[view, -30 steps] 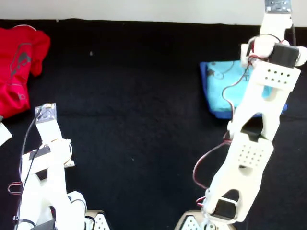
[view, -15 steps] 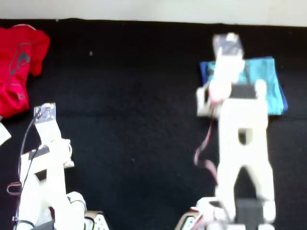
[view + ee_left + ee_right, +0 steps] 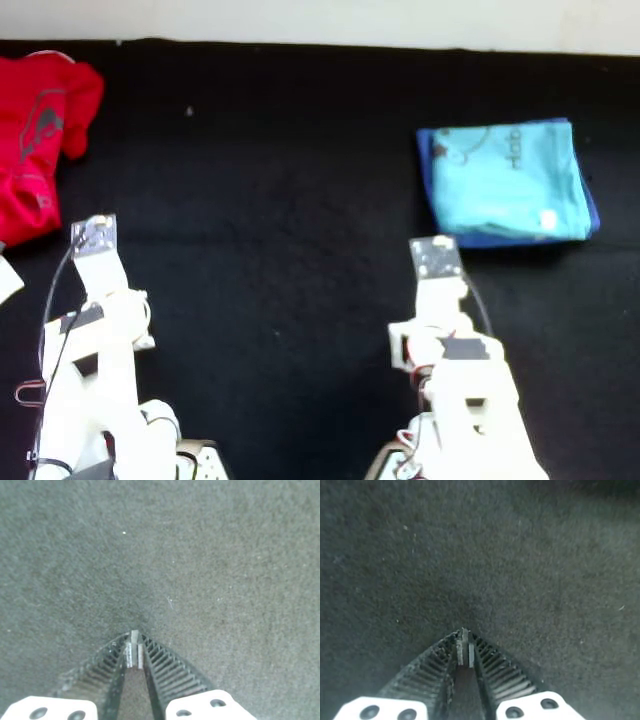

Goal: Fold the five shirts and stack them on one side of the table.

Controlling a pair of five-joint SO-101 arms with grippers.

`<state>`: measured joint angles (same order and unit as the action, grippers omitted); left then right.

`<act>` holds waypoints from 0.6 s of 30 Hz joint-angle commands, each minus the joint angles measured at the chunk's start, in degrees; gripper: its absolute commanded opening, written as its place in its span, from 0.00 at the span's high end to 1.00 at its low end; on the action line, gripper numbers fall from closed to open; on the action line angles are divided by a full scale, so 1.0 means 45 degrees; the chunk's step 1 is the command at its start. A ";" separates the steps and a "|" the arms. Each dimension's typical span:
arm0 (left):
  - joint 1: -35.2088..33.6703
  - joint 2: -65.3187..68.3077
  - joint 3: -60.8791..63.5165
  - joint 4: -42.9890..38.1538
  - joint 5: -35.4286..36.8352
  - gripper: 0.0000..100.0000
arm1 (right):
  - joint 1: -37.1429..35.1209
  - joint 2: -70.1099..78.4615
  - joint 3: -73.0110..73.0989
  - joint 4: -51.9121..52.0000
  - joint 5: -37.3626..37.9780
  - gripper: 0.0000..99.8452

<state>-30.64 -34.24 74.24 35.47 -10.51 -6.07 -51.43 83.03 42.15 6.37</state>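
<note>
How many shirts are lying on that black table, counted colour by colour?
Red shirt, crumpled: 1
Turquoise shirt, folded: 1
Blue shirt, folded, under the turquoise one: 1
Total: 3 shirts in view

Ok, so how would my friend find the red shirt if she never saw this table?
Start with the big black table. Look to its far left corner, where the red shirt lies right at the edge. It is the crumpled, unfolded one, while the turquoise shirt over on the right side is folded flat into a neat rectangle.
</note>
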 commanded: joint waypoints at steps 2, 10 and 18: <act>0.0166 -0.0049 0.0010 -0.0352 -0.0176 0.99 | 0.0049 -0.0225 0.0166 -0.0518 0.0215 0.99; -0.0654 -0.0225 -0.1084 0.1387 -0.0156 0.99 | 0.0049 -0.0205 0.0459 -0.0928 0.0215 0.99; -0.5089 -0.0205 -0.8645 0.7717 -0.2696 0.99 | 0.0049 -0.0225 0.0459 -0.0928 0.0215 0.99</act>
<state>-48.92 -34.51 48.92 63.96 -15.87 -6.07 -51.60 84.97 38.81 6.73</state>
